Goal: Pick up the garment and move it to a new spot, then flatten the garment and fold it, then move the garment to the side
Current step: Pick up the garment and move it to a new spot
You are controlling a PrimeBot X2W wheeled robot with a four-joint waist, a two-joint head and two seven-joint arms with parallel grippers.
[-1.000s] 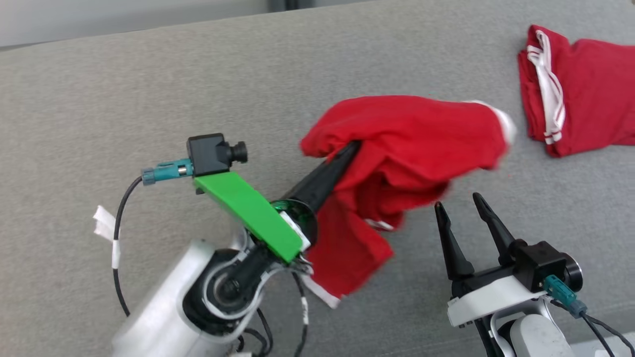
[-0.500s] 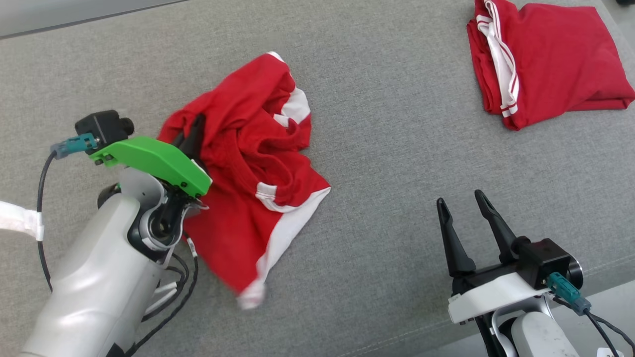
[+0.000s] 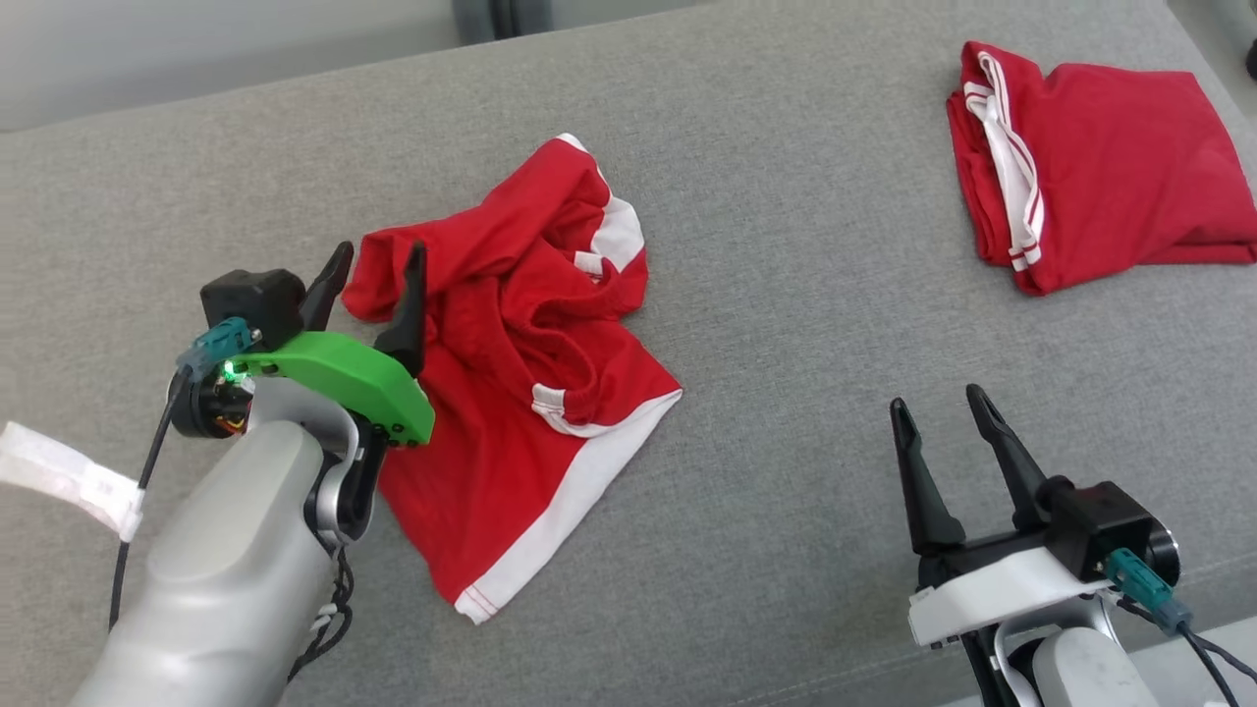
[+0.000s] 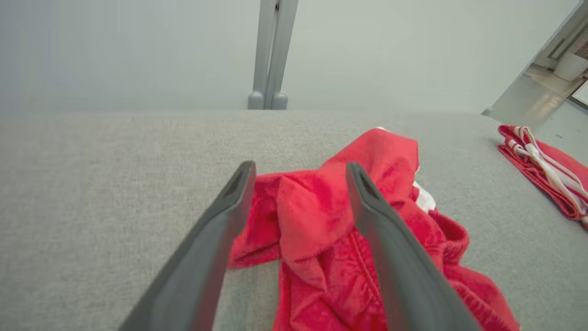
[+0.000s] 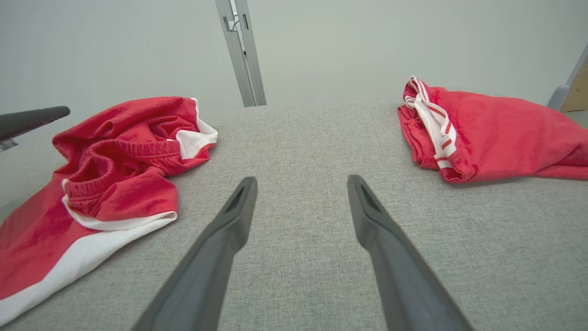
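Left gripper (image 3: 381, 253): I see its fingers spread, straddling the crumpled red shorts' (image 3: 511, 393) edge.
Right gripper (image 3: 938, 398): spread, empty.

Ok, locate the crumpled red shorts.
Head view, left of centre on the grey fabric surface: the crumpled red shorts lie with one edge inside the open left pincer, far from the folded red garment.

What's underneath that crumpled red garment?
The crumpled garment lies on the grey cushion; grey fabric shows all around it. Anything beneath its bunched folds is covered.
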